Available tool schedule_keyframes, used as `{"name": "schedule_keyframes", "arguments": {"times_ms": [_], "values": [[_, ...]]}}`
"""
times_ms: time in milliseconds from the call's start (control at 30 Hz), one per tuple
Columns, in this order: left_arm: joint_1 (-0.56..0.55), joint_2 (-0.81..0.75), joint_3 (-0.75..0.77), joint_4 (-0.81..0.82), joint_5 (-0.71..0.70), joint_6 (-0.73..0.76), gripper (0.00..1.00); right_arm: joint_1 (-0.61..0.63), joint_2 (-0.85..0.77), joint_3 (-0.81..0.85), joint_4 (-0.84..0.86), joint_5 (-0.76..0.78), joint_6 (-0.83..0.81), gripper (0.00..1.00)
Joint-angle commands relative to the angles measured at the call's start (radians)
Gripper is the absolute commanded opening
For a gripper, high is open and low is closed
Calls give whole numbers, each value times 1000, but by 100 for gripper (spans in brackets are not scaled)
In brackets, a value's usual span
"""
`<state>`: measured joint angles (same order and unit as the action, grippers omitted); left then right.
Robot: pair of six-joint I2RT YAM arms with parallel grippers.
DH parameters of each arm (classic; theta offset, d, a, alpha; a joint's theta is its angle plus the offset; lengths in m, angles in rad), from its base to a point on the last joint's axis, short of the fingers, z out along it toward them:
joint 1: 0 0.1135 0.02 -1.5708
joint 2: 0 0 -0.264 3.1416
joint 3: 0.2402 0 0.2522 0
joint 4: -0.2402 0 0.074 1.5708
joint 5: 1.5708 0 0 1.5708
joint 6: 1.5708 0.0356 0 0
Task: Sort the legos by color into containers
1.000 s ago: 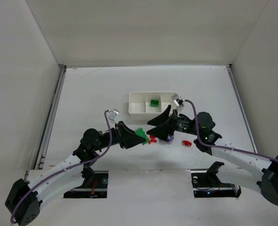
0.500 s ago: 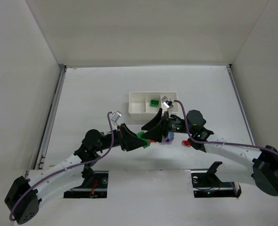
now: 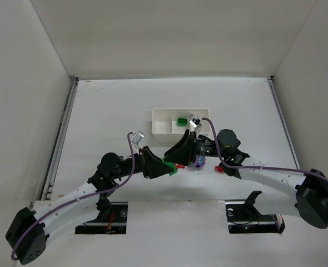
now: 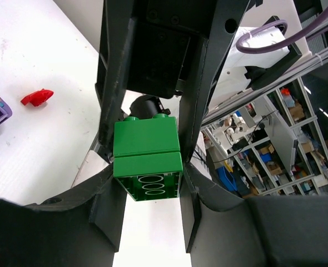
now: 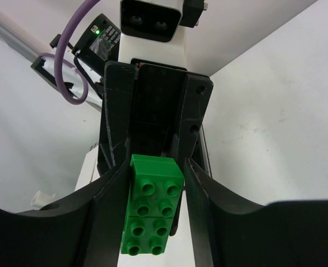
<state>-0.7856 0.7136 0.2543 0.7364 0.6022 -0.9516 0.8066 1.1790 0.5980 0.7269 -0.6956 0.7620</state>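
One green lego sits in the tray's middle compartment.

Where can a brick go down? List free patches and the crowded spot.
Free: table left of the tray up to the left rail; the strip between tray and back wall; the area right of the tray. Crowded: in front of the tray, where left gripper and right gripper meet on the green brick, red pieces and purple brick alongside.

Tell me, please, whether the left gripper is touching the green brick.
Touching. The left wrist view shows the green brick squeezed between the fingers of the left gripper.
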Motion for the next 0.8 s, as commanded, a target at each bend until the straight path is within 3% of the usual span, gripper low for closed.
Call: {"name": "schedule_keyframes", "arguments": {"times_ms": [0, 233, 500, 767], "values": [[7, -8, 11, 72, 22, 11, 22, 7, 1, 28, 72, -4, -4, 46], [10, -19, 0, 72, 16, 11, 21, -33, -13, 17, 88, 4, 8, 39], [36, -39, -15, 72, 8, 10, 20, -125, -28, 6, 88, -5, 26, 38], [96, -69, -27, 74, -22, 11, 17, -128, -1, 3, 91, -1, 26, 39]]}}
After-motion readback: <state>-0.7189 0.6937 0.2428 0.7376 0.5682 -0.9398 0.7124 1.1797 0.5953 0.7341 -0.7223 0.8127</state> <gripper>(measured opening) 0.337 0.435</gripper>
